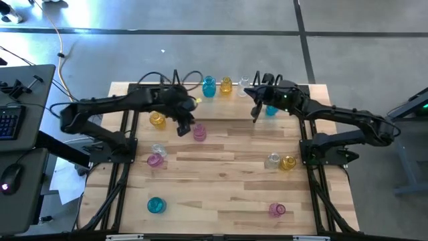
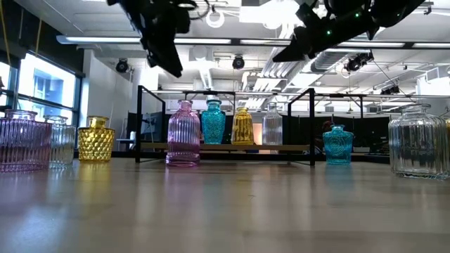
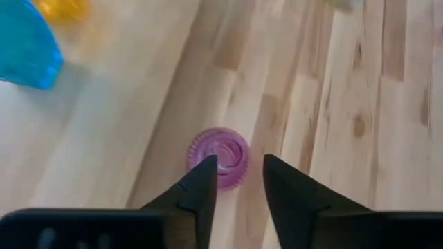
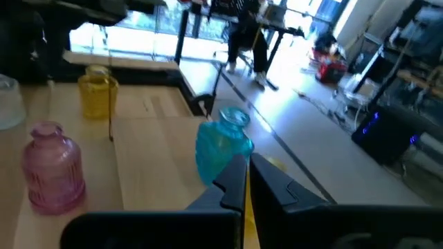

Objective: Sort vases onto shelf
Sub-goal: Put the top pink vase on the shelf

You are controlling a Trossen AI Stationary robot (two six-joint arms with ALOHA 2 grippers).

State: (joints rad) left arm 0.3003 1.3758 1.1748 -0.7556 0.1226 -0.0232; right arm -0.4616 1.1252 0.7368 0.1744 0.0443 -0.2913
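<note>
Vases are spread over the wooden desk (image 1: 227,181), and three of them, a teal (image 1: 209,86), a yellow (image 1: 226,85) and a clear one (image 1: 243,84), already stand in the small black shelf (image 2: 225,146) at the far edge. The others wait on the desk: a pink ribbed vase (image 1: 199,132) just in front of the shelf, a yellow one (image 1: 157,120) to its left, a teal vase (image 1: 271,109) near the shelf's right end, and more pink, clear, yellow and teal ones nearer to the front.

The left gripper (image 3: 235,169) hangs above the pink ribbed vase (image 3: 220,157), its fingers parted with a small gap and holding nothing; the vase stands upright and free below them. The right gripper (image 4: 246,173) is clenched with nothing between its fingers and is raised near the teal vase (image 4: 223,149).

I judge that the step in hand is about this pink vase, which is not yet on the shelf. To do it well, the left gripper should spread wider than the neck, come straight down with one finger on each side of the neck, and close gently, because the glass is smooth and can slip or tip. Then it should lift clear of the shelf's frame and put the vase in a free place beside the others without knocking them.

No brand, label or writing can be read on any vase.
</note>
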